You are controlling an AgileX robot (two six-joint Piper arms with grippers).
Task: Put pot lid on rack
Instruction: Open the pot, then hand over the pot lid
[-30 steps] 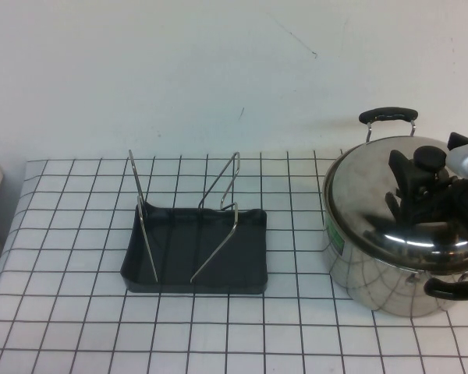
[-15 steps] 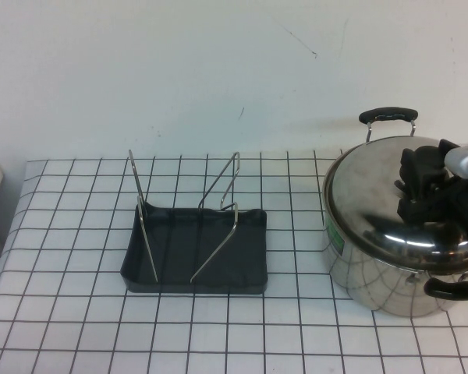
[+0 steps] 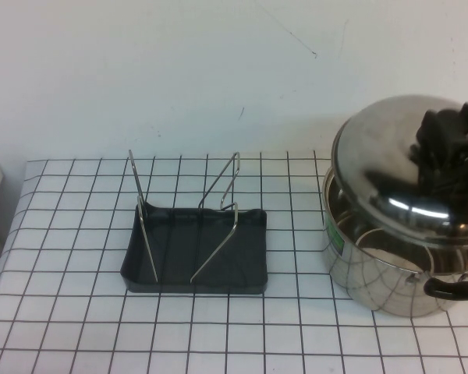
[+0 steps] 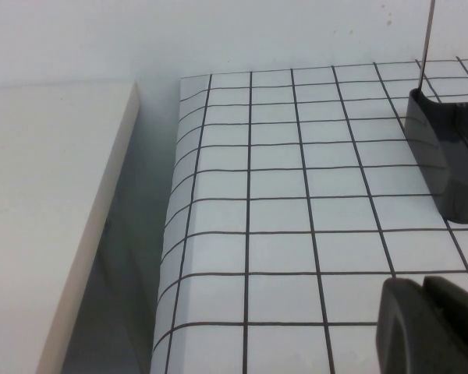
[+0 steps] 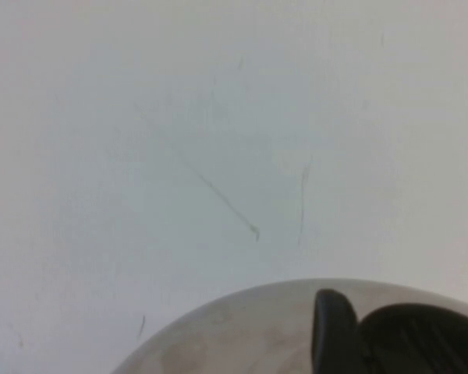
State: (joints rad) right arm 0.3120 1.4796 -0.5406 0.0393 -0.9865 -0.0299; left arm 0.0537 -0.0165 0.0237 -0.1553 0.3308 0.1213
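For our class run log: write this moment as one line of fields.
stage: lifting | right pincer: shut on lid, raised and tilted above pot | left pincer: parked at table's front left, shut | rack: holds nothing

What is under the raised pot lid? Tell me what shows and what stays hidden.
The pot stands open beneath the pot lid, held up by the right gripper. Only its near inner wall shows; the bottom is covered. The left gripper stays off left.

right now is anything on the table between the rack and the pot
No. In the high view only bare checked table lies between the rack and the pot.
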